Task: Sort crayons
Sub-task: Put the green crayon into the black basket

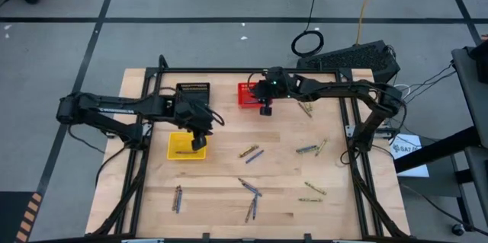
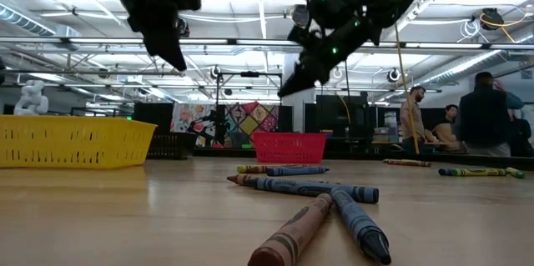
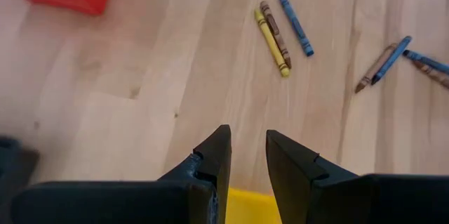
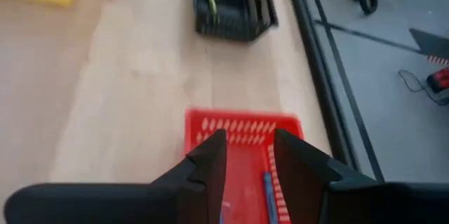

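The left gripper [image 1: 200, 142] is hovering over the square yellow plastic basket [image 1: 178, 145], its dark fingers [image 3: 214, 159] parted by a narrow gap and gripping nothing. The right gripper [image 1: 265, 109] is hanging above the small red slotted basket [image 4: 242, 127], fingers [image 4: 208, 159] likewise slightly spread and empty; a blue crayon [image 4: 267, 190] is lying inside that basket. A black wire basket [image 4: 228, 3] is sitting nearby, holding a yellow-green stick. The remaining thin wax crayons [image 1: 250, 153], blue, yellow and brown, are lying scattered in small clusters across the pale wooden table [image 1: 221, 174].
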